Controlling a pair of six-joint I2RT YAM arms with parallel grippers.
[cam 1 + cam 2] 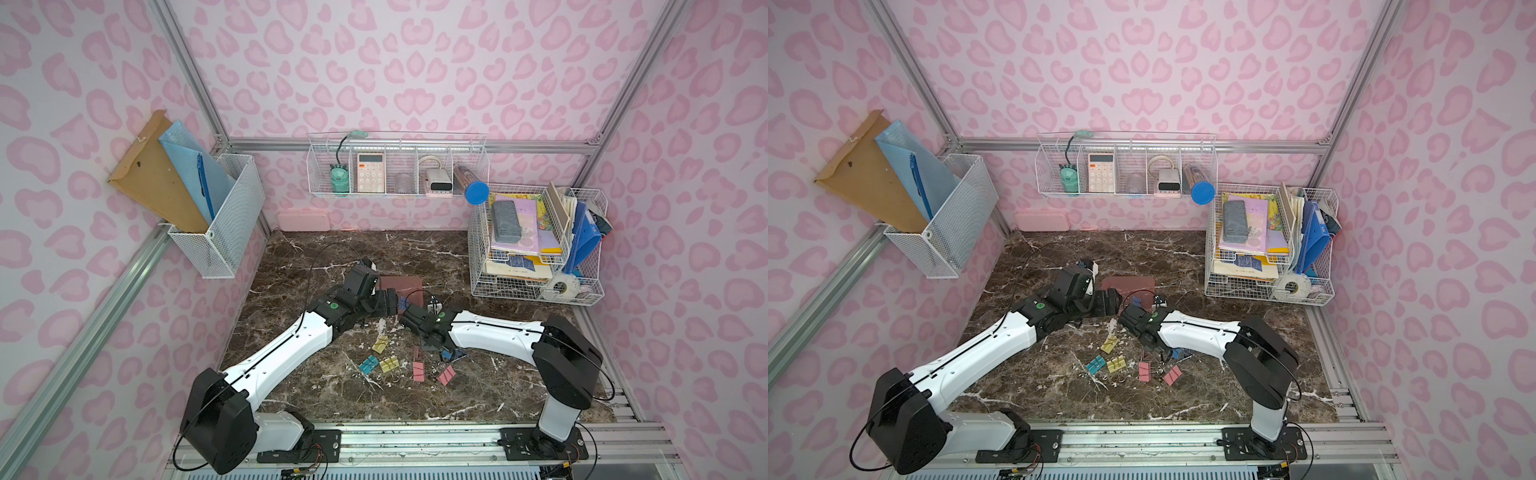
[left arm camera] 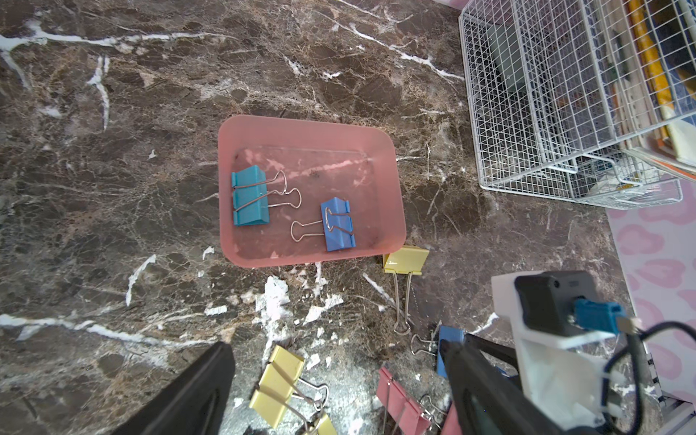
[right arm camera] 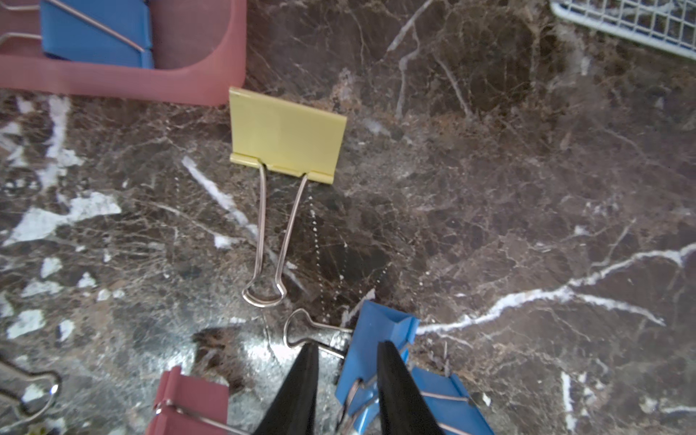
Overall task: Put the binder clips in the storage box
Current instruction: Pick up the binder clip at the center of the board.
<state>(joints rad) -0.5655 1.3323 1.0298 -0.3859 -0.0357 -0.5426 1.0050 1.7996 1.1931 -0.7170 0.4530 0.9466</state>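
The right tool (image 3: 348,350) is down at the table (image 1: 332,399), its two black fingers set near together about the edge of a blue clip (image 3: 384,324) and one of its wire handles; whether they pinch it I cannot tell. The left tool (image 2: 335,350) hangs with jaws wide apart and empty, just short of the box (image 2: 301,128).

The clip looks light and stiff: a folded, painted metal body with thin handles that swing loose. I judge the flat sides of the body the sound place to take hold; a grip on wire alone would let it pivot or slip, and on this polished top it may skid.

The box sits mid-table, open-topped and low-walled, holding a teal clip (image 2: 249,196) and a second blue clip (image 2: 338,224). A yellow clip (image 3: 288,135) lies just beside its near corner, handles pointing at the right tool, straight across the short way in. The other binder clips (image 1: 388,365), yellow, teal and pink, lie scattered nearer the arms' bases.

Room is tight: both tools stand close together by the box, so the carry wants a lift over the wall and the yellow clip. The wire basket (image 1: 536,286) stands well apart to the side
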